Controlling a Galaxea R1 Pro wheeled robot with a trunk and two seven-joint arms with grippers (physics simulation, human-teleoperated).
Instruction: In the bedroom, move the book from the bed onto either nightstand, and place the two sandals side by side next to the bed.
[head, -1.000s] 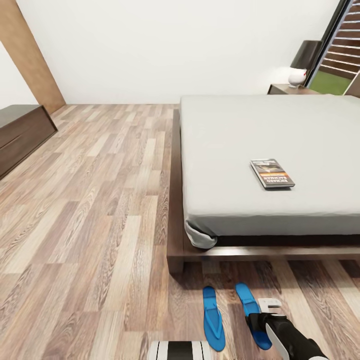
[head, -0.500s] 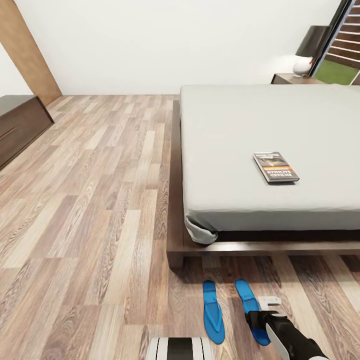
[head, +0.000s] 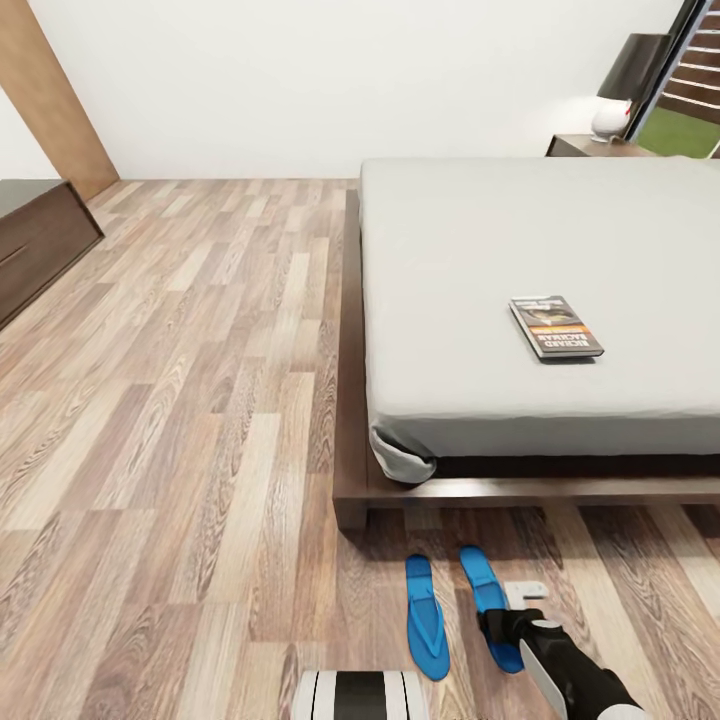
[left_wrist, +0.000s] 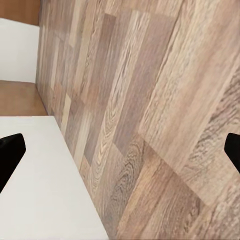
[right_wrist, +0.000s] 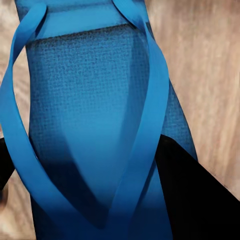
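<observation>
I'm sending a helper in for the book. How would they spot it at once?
Find the large bed with the pale grey mattress. The book lies flat on top, near the foot edge, alone on the sheet: a thin dark paperback with an orange band.

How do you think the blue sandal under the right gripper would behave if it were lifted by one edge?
The sandal is thin and flat with slim straps, so it probably bends and droops when held by an edge. It looks light for its size. Its textured footbed suggests the fingers would not slip much, and lying flat on the floor it should slide rather than roll.
</observation>
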